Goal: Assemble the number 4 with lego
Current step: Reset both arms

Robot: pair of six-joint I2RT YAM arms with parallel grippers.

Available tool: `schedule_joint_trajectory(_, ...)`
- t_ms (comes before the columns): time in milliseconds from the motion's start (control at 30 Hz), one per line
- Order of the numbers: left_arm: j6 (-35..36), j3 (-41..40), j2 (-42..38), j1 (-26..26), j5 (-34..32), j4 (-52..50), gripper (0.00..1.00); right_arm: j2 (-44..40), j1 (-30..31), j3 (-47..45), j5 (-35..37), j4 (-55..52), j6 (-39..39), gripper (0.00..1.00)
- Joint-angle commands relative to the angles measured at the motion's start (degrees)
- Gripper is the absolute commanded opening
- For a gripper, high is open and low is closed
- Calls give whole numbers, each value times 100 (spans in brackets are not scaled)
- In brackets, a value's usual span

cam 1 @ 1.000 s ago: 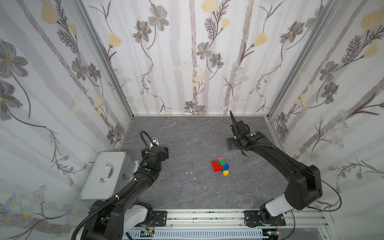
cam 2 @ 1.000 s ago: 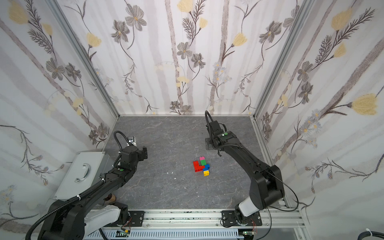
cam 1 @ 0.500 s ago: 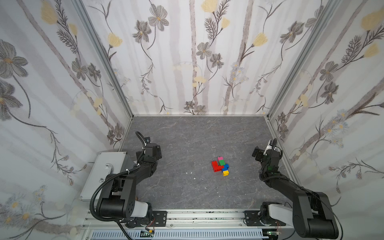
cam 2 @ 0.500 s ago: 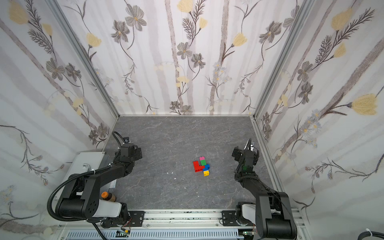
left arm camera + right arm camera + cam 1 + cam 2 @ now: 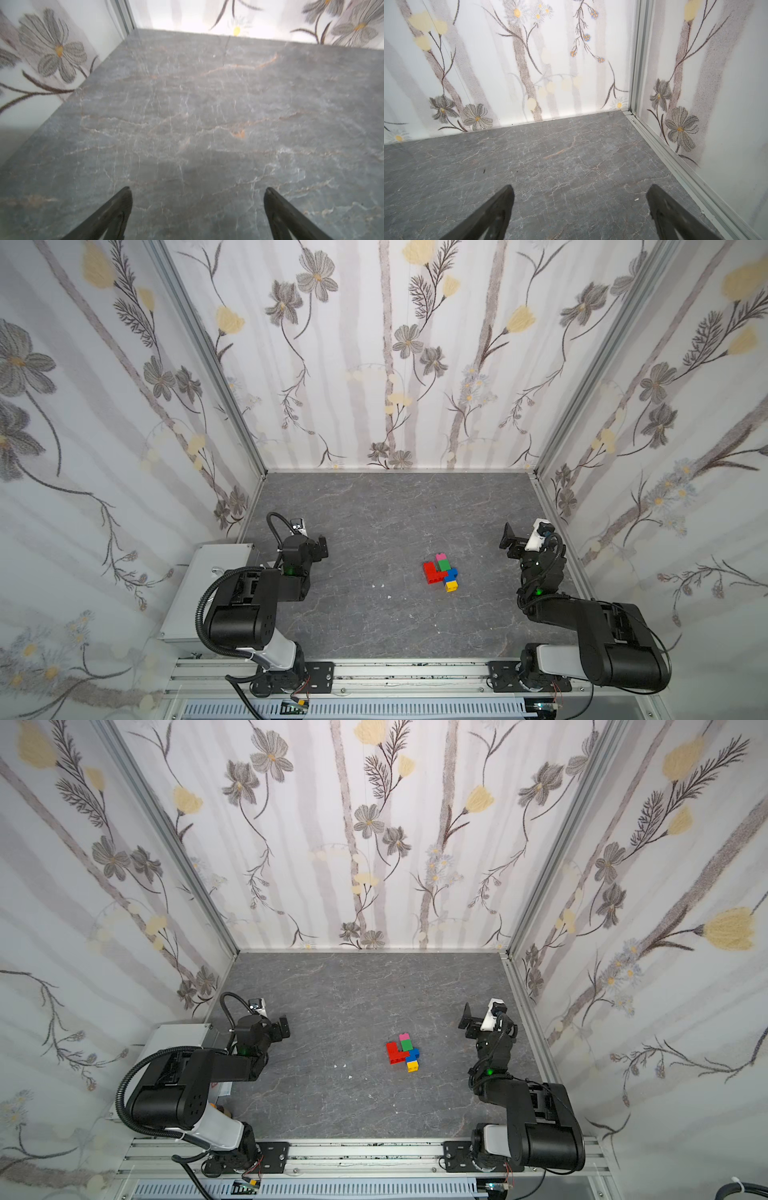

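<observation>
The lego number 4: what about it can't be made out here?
- Studs and seams of the number 4: too small in both top views.
- Whether its bricks are clipped together or merely touching: too small.
- Both wrist views: it lies outside the frame; only grey floor and wallpaper show, blurred in the left one.

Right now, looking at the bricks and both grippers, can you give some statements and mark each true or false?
1. The number 4 figure lies on the table, touched by neither arm. True.
2. The left gripper holds a brick. False: it is open and empty.
3. The yellow brick ends the column on the robot's side. True.
4. The right gripper is shut. False: its jaws stand wide apart, empty.
</observation>
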Motion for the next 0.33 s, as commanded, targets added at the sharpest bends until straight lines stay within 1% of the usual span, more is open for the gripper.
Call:
schedule_joint_trajectory(0,-48,-16,28,12,2,555,100,29,11,-2,-200,440,-158,100)
schedule_joint_trajectory(33,-73,18,-38,11,19,351,100,46,13,38,-321,403,-195,100)
schedule_joint_trajectory(67,-50,-4,20,9,-1,532,100,89,13,100,-336,337,-188,100)
schedule_joint_trajectory(300,-64,6,-22,7,12,422,100,47,17,38,-309,401,-205,100)
